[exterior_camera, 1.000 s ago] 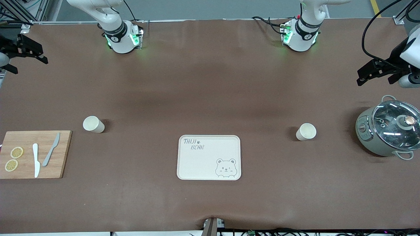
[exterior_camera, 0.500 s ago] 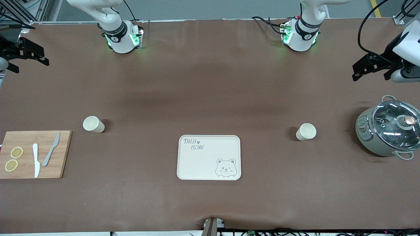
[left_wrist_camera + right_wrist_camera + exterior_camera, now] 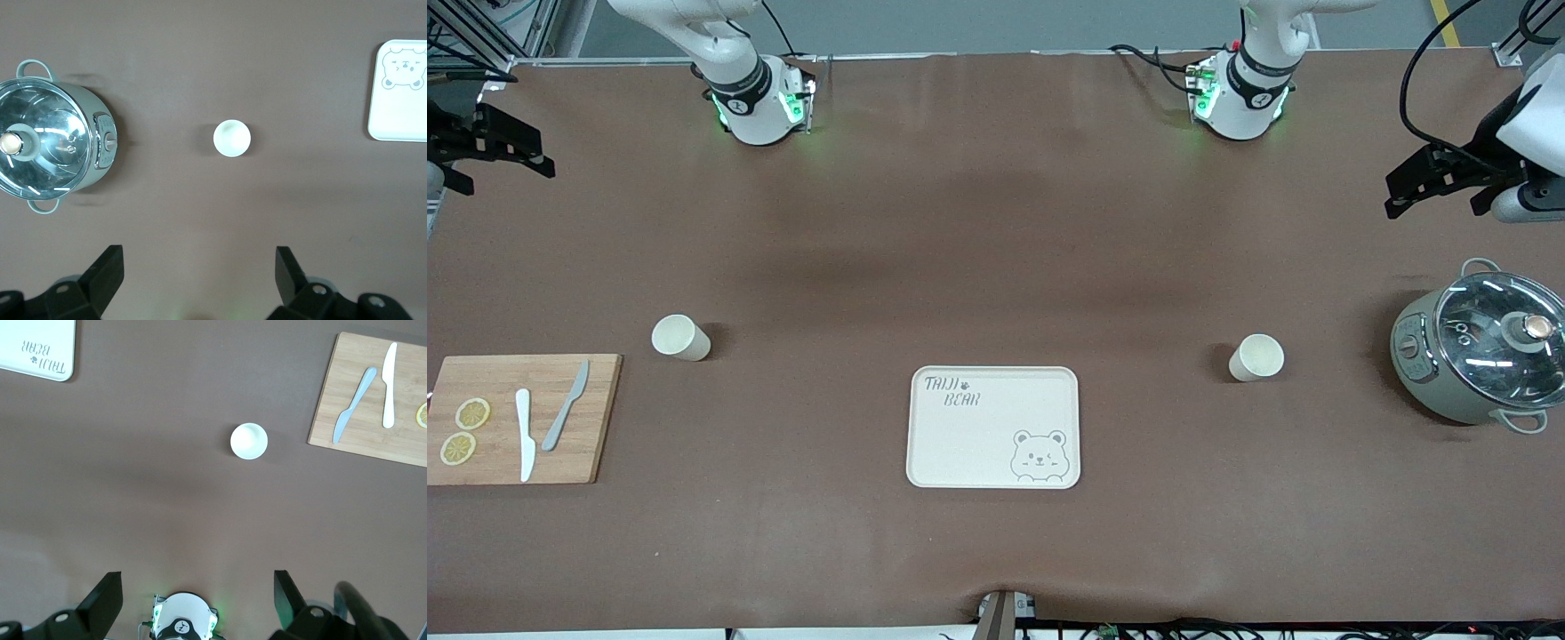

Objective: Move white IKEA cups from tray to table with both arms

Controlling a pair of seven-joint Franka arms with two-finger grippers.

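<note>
Two small cream-white cups stand upright on the brown table. One cup point(image 3: 680, 338) is toward the right arm's end, the other cup point(image 3: 1256, 357) toward the left arm's end. My left gripper point(image 3: 1398, 191) is open and empty, high over the table's left-arm end. In the left wrist view its cup point(image 3: 232, 139) lies well ahead of the open gripper point(image 3: 199, 267). My right gripper point(image 3: 541, 156) is open and empty, high over the right-arm end. In the right wrist view its cup point(image 3: 249, 441) lies ahead of the open gripper point(image 3: 198, 587).
A bear-printed tray point(image 3: 925, 444) lies between the cups, nearer the front camera. A glass-lidded pot point(image 3: 1480, 347) stands at the left arm's end. A wooden board point(image 3: 596, 427) with two knives and lemon slices lies at the right arm's end.
Both grippers have barely moved while staying open. The cups and tray have not moved.
</note>
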